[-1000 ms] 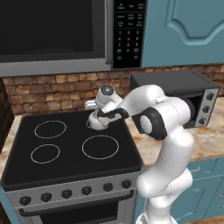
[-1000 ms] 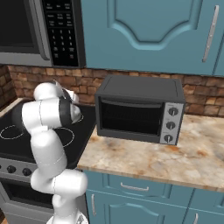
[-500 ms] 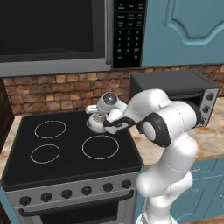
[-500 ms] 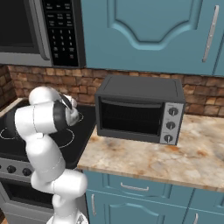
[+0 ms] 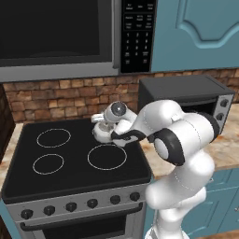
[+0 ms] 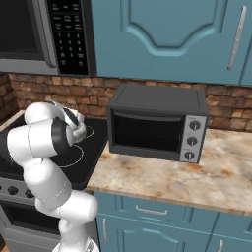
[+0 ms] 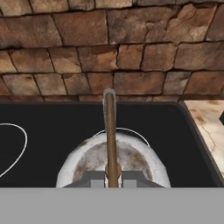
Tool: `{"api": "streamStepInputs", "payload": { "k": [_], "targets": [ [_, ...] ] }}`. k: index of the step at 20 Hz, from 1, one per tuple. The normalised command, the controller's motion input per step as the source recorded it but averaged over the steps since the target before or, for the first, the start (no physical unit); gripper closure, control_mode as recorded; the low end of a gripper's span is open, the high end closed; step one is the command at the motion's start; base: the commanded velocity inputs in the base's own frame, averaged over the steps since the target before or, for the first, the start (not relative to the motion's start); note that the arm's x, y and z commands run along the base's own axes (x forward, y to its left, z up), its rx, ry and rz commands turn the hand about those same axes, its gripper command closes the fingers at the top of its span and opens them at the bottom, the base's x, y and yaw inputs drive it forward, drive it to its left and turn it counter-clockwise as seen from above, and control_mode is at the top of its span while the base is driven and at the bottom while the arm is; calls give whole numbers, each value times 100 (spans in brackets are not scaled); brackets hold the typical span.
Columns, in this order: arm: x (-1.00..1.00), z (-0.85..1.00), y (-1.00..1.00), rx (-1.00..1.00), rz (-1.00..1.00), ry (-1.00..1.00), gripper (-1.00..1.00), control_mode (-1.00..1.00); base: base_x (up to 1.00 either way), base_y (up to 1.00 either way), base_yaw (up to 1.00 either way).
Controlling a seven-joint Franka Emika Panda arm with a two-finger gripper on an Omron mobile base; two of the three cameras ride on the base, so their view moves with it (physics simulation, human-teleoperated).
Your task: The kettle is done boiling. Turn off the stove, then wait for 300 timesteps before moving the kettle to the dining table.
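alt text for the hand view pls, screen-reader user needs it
The gripper is shut on the thin arched handle of the silver kettle, seen from above over the black stove top. A brown brick wall runs behind, white burner rings show beneath and to the left of the kettle, and beige stone counter edges the right.

The white arm rises from the base, bends at a bulky dark-ringed elbow and reaches forward and to the left, its forearm running roughly level toward the back right corner of the stove [image 5: 70, 182]. The wrist turns downward at the end of the reach. In the hand view the pincer [image 7: 113, 178] has its two grey fingertips [image 7: 92, 178] drawn close together, pinching the thin arched handle of the kettle [image 7: 131, 157] between them, directly above the rounded body.
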Motion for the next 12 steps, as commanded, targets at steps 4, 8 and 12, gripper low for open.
{"api": "streamStepInputs", "payload": {
  "k": [4,8,12],
  "targets": [
    [-16,36,0,1,0,0,100,-100,0,0,0],
    [-14,37,0,1,0,0,100,-100,0,0,0],
    [-20,32,0,2,0,0,100,-100,0,0,0]
  ]
}}
